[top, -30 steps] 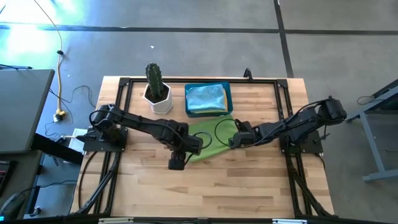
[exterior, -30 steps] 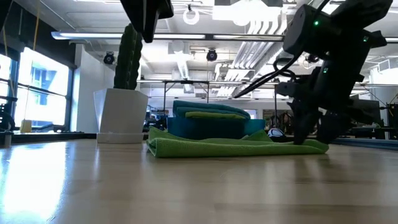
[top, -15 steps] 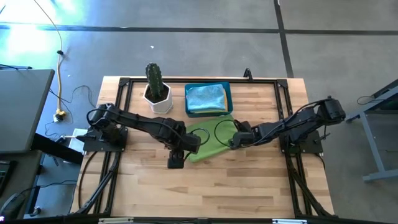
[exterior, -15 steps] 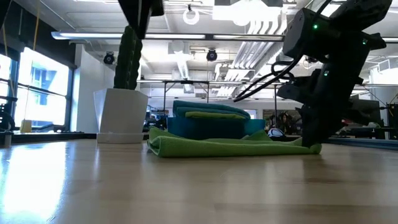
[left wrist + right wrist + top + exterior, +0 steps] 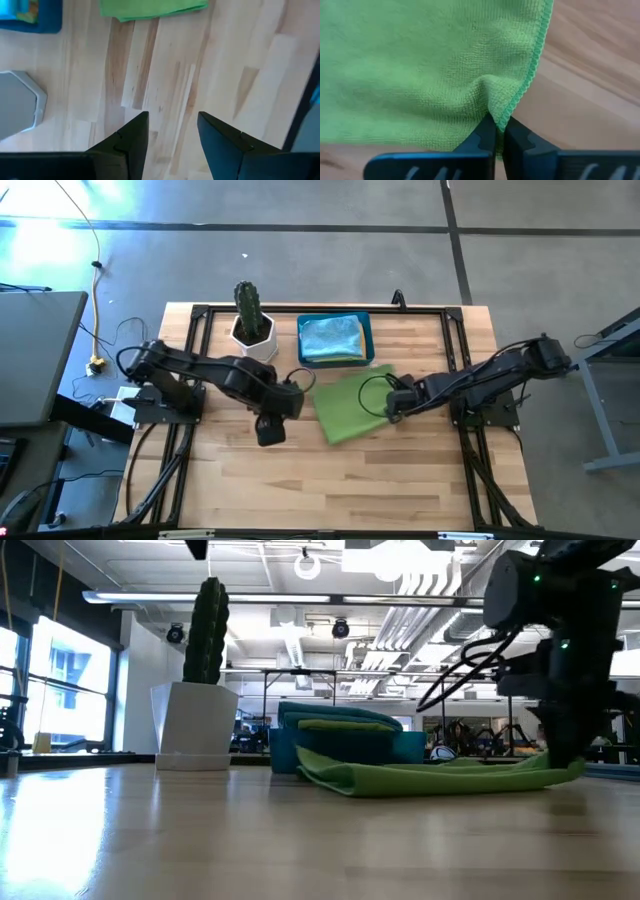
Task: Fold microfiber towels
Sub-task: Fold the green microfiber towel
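Your right gripper (image 5: 392, 409) pinches the lime green towel's (image 5: 352, 406) right edge, frame center, below the blue bin (image 5: 336, 340). Your left gripper (image 5: 270, 432) hovers spread and empty, left of the towel.

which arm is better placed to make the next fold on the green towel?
Right. The right gripper is already pinched on the green towel at its edge, seen clearly in the right wrist view. The left gripper is open, off the cloth, over bare table.
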